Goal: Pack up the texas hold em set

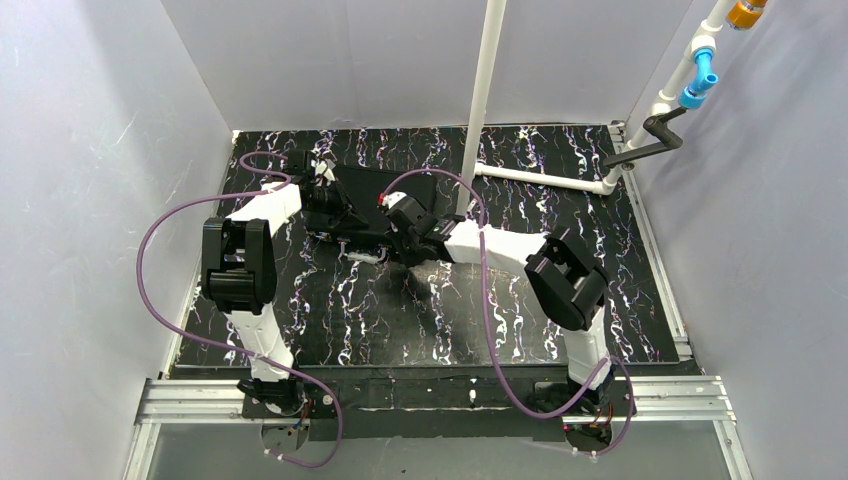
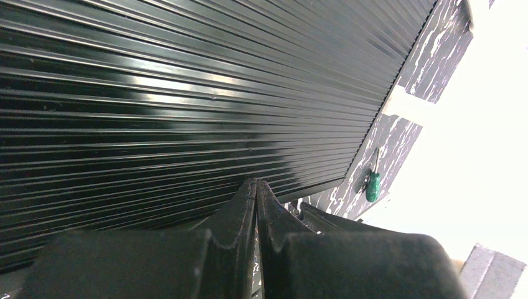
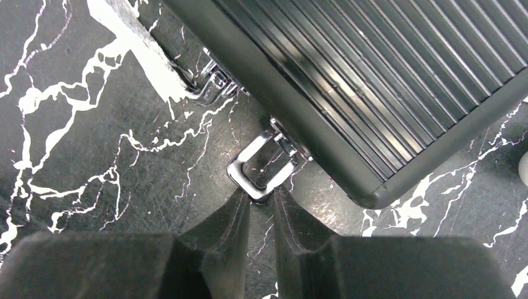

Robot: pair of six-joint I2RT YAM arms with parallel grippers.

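Left gripper pressed together, tips at edge of black ribbed rectangular case, lid closed. Right gripper narrowly parted, chrome wire latch loop between tips; grip unclear. Case directly ahead.

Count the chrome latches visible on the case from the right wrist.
1. The latch sits ahead of the right gripper; the carry handle's end bracket lies further along the same case edge. Others may be hidden.

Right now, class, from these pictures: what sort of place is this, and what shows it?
Most likely a robot lab test cell. The left arm and right arm are bolted to a metal rail at the table's near edge, white walls box it in, and a white pipe stands at the back.
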